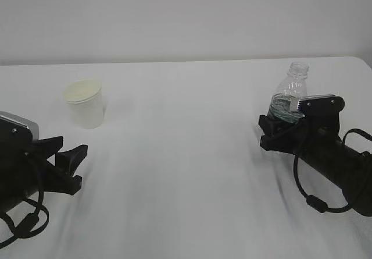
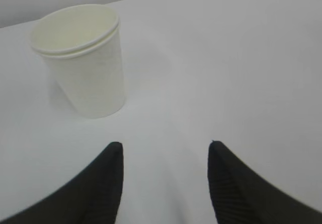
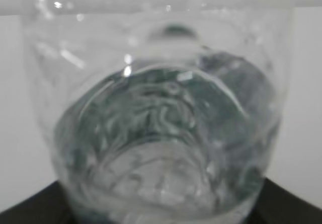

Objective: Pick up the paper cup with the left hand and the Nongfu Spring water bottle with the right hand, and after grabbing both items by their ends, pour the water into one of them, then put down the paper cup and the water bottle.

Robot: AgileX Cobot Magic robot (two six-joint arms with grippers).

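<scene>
The white paper cup stands upright at the left of the white table; in the left wrist view the paper cup is ahead and to the left. My left gripper is open, low over the table, short of the cup and touching nothing. The clear water bottle stands at the right, capless, the water in it partly hidden by my right gripper, whose jaws are closed around its lower part. In the right wrist view the bottle fills the picture, with black fingers pressed to its sides.
The white table runs to a pale wall behind. Bare tabletop lies between the two arms. The table's far right corner is close behind the bottle.
</scene>
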